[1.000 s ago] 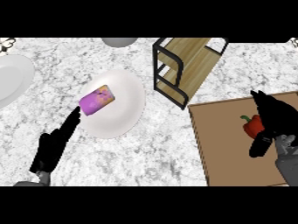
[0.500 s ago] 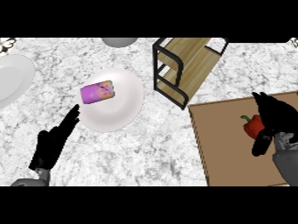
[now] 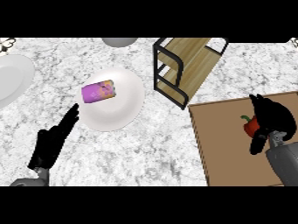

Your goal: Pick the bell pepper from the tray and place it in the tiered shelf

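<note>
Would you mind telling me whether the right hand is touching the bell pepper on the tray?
Touching. In the head view the right hand curls round the bell pepper, with no gap between them, on the tray.

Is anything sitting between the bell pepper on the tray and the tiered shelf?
Nothing visible does. The bell pepper sits by the right hand on the tray; only bare tray and counter lie before the tiered shelf.

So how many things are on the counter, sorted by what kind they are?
Plates: 2, white
Purple package on a plate: 1
Red bell pepper: 1
Tray: 1
Tiered shelf: 1
Grey round thing at the far edge: 1
Total: 7
</note>
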